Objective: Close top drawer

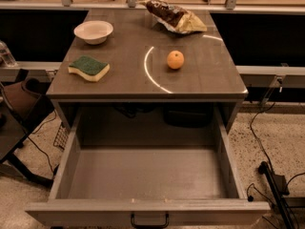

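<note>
The top drawer (147, 175) is pulled far out toward the camera. It is a wide, deep grey box with a plain grey floor and nothing in it. Its front panel runs along the bottom edge of the view, and the small black loop handle (149, 221) sits at its centre. The drawer hangs below the cabinet's grey top (205, 78). The gripper is not in view, and no part of the arm shows.
On the cabinet top lie a white bowl (93, 31), a green and yellow sponge (89, 67), an orange (175, 59) and a snack bag (175, 17). A dark chair (19, 123) stands left. Cables and a black stand (274, 185) lie on the floor at right.
</note>
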Robot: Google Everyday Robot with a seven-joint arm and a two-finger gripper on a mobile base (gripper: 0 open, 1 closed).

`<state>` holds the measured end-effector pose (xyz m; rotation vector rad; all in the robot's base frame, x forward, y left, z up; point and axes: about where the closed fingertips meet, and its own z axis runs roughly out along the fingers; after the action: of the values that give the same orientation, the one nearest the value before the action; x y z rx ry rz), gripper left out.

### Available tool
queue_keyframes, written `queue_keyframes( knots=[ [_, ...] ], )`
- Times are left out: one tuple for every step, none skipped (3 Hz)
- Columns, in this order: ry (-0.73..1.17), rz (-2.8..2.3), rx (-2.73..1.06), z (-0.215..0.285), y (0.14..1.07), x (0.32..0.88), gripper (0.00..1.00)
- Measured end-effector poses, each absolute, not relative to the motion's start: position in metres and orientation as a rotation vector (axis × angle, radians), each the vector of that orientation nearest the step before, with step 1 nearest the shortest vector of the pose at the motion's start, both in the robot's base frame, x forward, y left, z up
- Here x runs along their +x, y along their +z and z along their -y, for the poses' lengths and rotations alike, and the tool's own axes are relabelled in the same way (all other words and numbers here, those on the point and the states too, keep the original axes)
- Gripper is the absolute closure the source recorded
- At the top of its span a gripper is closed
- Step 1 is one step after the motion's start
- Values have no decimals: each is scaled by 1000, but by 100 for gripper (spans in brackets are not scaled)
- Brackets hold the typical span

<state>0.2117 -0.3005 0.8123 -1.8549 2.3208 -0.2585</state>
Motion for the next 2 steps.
queue_keyframes(
  knots=[
    [-192,-2309,-1878,287,762,175,0],
    [-140,-2238,-1938,263,721,149,0]
  ],
)
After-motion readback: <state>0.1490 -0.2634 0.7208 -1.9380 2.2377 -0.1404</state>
